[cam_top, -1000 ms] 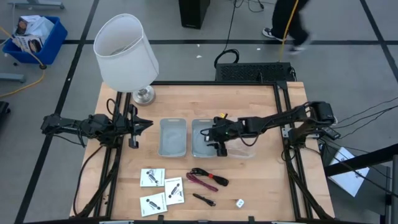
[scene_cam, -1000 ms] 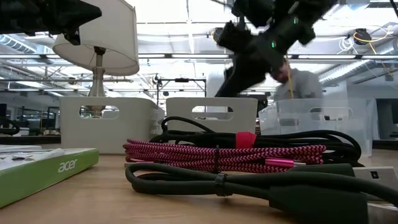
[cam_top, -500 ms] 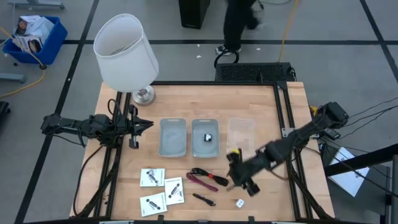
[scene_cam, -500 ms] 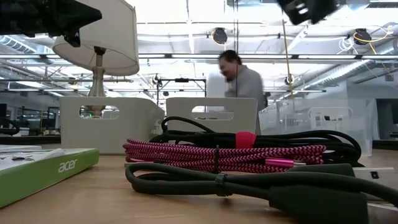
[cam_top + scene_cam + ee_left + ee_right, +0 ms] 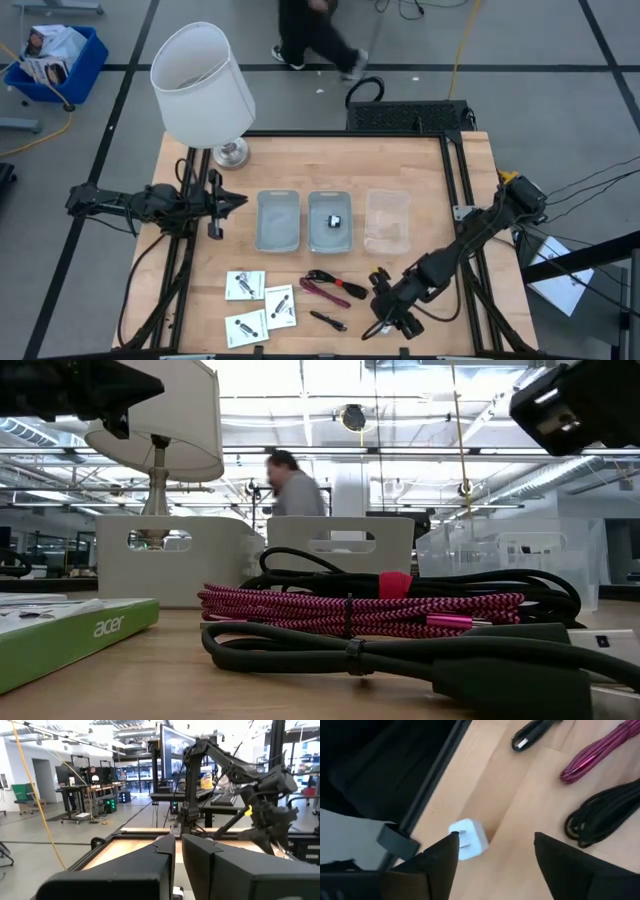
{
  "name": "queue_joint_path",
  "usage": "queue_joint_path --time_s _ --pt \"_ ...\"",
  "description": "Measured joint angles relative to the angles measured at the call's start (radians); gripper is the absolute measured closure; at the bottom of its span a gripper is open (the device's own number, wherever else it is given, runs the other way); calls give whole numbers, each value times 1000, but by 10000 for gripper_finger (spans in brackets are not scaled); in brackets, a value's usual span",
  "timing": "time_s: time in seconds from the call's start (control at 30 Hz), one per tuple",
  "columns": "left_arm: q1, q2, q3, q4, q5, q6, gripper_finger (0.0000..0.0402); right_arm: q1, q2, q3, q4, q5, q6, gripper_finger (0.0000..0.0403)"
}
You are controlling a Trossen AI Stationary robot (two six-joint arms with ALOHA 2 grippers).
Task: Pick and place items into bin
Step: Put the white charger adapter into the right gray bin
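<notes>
At the near edge of the surface (image 5: 420,160) the right claw (image 5: 392,322) hangs low over the wood, its fingers (image 5: 437,862) spread apart with nothing between them. The white cube (image 5: 468,839) lies just ahead of one fingertip in the right wrist view, off to that finger's side instead of centred in the gap, and close to the surface's dark frame edge. In the high view the cube is hidden under the claw. Judging from that, the next move needs a small sideways shift so the cube sits between the fingers before they close. The cube has no long axis to speak of, so approach angle matters little, but the nearby edge leaves little room on that side.

Just beyond the claw lie the short bundled black cable (image 5: 328,320) and the red-and-black cable bundle (image 5: 334,288), both running roughly crosswise. Further to the left are the three white packets (image 5: 259,306). The cables are nearer the right arm's present reach than the left's.

Mid-surface stand two grey bins (image 5: 278,220) and a clear one (image 5: 387,220); the middle bin (image 5: 331,221) already holds a small dark item.

The left claw (image 5: 226,201) waits beside the bins near the lamp (image 5: 201,85), fingers nearly together and empty.
</notes>
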Motion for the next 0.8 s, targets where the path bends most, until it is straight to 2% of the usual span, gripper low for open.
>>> queue_joint_path --time_s 0.23,0.37,0.53,0.67,0.8 --pt "0 0 0 -14 0 4 360 26 -2 0 57 -8 64 106" --pt "0 0 0 -13 0 4 360 62 24 0 44 12 56 105" --pt "0 0 0 3 1 3 360 86 44 0 43 123 -8 109" --pt "0 0 0 3 1 0 360 88 72 0 39 122 -19 109" --pt "0 0 0 3 1 0 360 88 112 0 59 78 -40 110"
